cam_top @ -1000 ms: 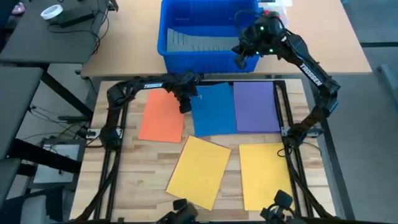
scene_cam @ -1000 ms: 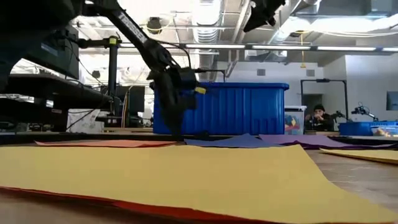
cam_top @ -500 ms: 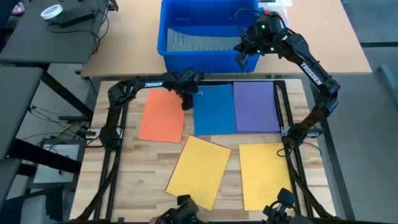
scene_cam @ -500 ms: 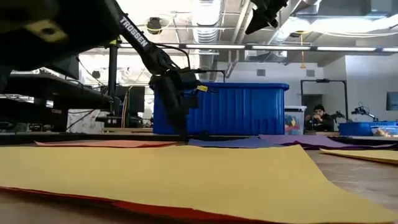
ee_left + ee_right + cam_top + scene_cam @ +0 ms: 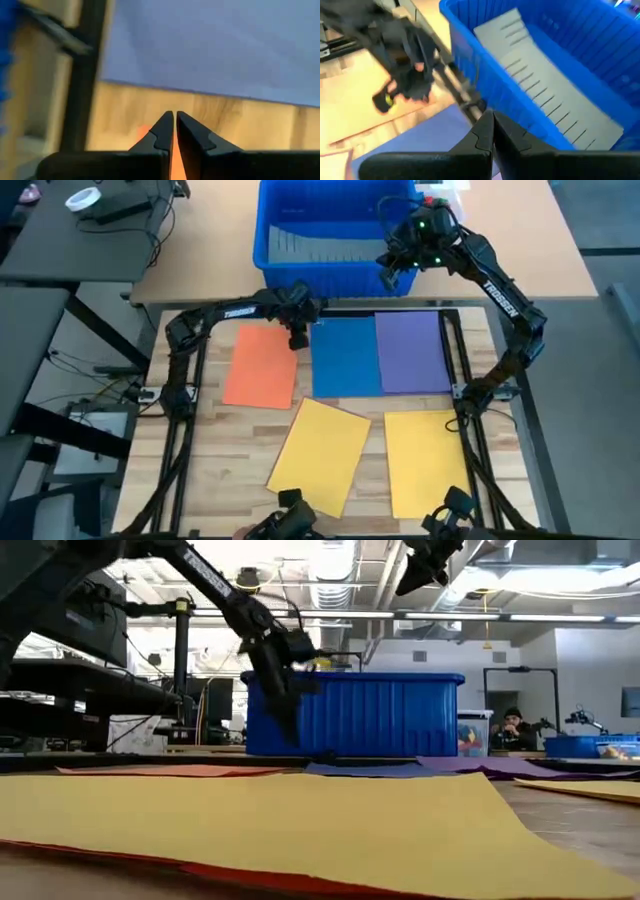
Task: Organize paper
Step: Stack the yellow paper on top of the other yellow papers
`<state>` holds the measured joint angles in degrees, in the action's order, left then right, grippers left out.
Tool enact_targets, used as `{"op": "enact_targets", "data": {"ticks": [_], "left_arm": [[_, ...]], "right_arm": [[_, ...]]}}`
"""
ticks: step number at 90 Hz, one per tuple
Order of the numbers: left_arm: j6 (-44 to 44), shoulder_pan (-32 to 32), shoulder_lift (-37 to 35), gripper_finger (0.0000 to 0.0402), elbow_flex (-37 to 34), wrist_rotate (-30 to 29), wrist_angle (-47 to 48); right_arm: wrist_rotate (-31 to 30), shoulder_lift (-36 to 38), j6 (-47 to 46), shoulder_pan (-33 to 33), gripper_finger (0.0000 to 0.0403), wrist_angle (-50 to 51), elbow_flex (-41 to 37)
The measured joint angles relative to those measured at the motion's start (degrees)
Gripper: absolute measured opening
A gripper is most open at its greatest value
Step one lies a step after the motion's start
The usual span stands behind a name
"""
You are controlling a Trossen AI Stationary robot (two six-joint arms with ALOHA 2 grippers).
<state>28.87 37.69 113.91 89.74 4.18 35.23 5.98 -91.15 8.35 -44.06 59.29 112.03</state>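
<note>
- Left tool (image 5: 297,340), fingers pinched together on nothing, hangs between the orange sheet (image 5: 262,367) and blue sheet (image 5: 345,357), upper centre.
- Right tool (image 5: 386,280), also pinched empty, hovers over the blue bin (image 5: 330,260).

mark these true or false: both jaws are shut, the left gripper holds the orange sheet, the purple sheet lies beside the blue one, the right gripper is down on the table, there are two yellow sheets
1. Both sets of jaws are shut. True: the left gripper and the right gripper both show their jaws closed in the wrist views.
2. The left gripper holds the orange sheet. False: it holds nothing, and the sheet lies flat on the table.
3. The purple sheet lies beside the blue sheet. True.
4. The right gripper is down on the table. False: it is raised over the blue bin.
5. There are two yellow sheets. True; the other is nearby.
</note>
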Motion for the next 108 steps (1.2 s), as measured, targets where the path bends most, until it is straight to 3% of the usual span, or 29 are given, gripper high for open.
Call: {"op": "enact_targets", "data": {"ticks": [10,27,38,48,61,83,108], "left_arm": [[-4.9,-0.6,-5.3,0.0006,2.5,0.0,4.3],[-15.5,-4.6,-14.6,0.0006,3.0,0.0,11.7],[-22.3,-9.5,-18.4,0.0006,3.0,0.0,19.2],[-26.2,-14.5,-19.5,0.0006,2.9,0.4,28.8],[-25.6,-18.8,-19.8,0.0006,0.7,8.0,37.0],[-26.1,-22.3,-22.9,0.0006,-16.0,11.5,21.6],[-36.1,-31.5,-22.9,0.0006,-32.5,11.7,-8.8]], "right_arm": [[0.2,0.0,-9.0,1.6,0.0,5.8,0.0],[3.3,0.1,-12.8,7.1,0.0,10.4,-3.9],[3.6,0.0,-14.4,13.2,0.0011,6.5,-11.6],[3.9,0.0,-17.8,18.4,0.0046,1.6,-21.0],[7.6,-0.1,-27.2,23.9,0.0089,-1.5,-31.6],[6.8,0.0,-48.2,36.0,0.0119,-5.6,-46.0],[1.7,0.0,-74.3,47.0,0.0124,-20.8,-56.8]]}}
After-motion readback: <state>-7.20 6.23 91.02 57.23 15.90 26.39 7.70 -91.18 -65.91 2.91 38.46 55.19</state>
